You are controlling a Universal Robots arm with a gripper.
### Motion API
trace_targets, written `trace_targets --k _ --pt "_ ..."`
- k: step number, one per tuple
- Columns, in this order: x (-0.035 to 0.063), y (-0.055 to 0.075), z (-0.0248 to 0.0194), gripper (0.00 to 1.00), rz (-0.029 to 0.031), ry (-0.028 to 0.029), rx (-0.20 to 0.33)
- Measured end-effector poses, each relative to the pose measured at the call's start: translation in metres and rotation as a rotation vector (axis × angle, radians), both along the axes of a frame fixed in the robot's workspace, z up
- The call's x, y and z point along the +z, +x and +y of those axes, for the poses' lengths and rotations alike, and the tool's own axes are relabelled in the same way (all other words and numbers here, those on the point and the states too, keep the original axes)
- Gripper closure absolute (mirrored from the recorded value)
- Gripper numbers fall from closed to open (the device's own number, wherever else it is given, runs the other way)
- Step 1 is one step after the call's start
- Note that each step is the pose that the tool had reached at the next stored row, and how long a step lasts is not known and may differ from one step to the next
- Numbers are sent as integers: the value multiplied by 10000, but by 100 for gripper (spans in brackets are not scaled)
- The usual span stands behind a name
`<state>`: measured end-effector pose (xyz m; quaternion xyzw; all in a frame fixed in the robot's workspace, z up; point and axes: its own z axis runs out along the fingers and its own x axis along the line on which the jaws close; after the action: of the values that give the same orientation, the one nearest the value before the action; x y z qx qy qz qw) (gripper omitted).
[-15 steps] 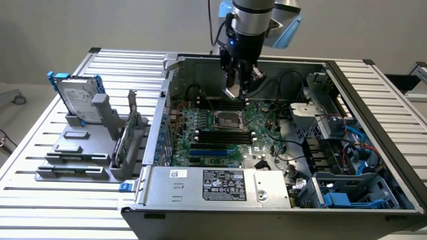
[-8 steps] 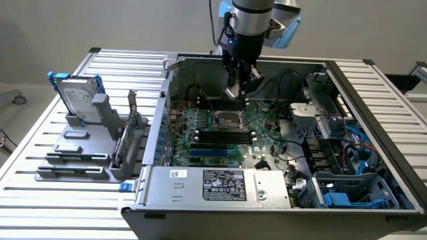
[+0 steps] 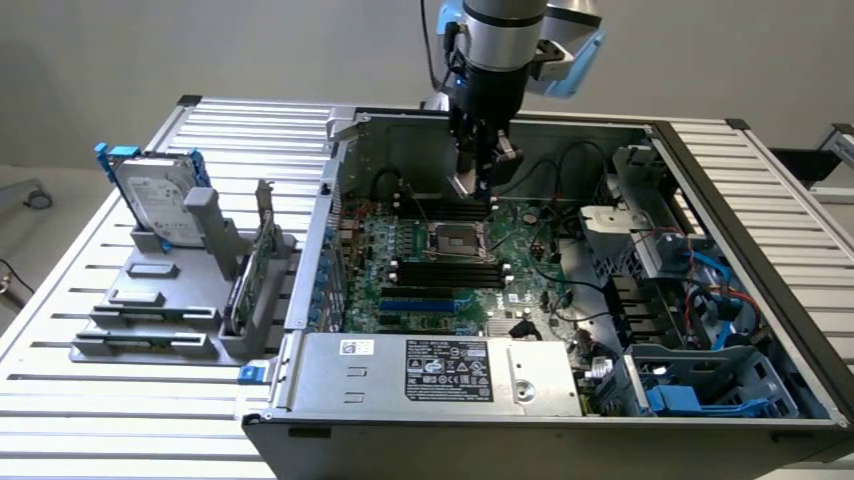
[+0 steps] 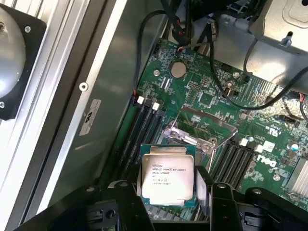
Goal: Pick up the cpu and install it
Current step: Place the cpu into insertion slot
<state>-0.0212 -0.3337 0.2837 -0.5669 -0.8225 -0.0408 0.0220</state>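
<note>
The cpu [image 4: 167,175], a small square chip with a silver top and printed text, hangs above the green motherboard [image 4: 202,91], close to the case's side wall. My gripper [image 4: 168,198] is shut on it, one black finger [image 4: 126,199] at each side of the chip. Just beyond the chip, the dark socket [image 4: 202,126] lies with its metal frame raised. In the exterior view the gripper [image 3: 481,178] reaches down into the open computer case [image 3: 747,230], a little behind the socket [image 3: 451,238].
Black cables [image 4: 226,72] cross the board beyond the socket, and dark memory slots [image 4: 144,122] flank it. A power supply [image 3: 441,370] fills the case's near side. At the exterior view's left, a hard drive with blue brackets [image 3: 158,195] stands in a grey holder [image 3: 147,320].
</note>
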Motion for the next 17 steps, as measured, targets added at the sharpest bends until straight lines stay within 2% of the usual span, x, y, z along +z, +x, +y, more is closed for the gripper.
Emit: trace_targets --k 9,17 --pt "0 -3 0 46 52 51 -1241" --pt "0 -4 0 46 115 50 -2335"
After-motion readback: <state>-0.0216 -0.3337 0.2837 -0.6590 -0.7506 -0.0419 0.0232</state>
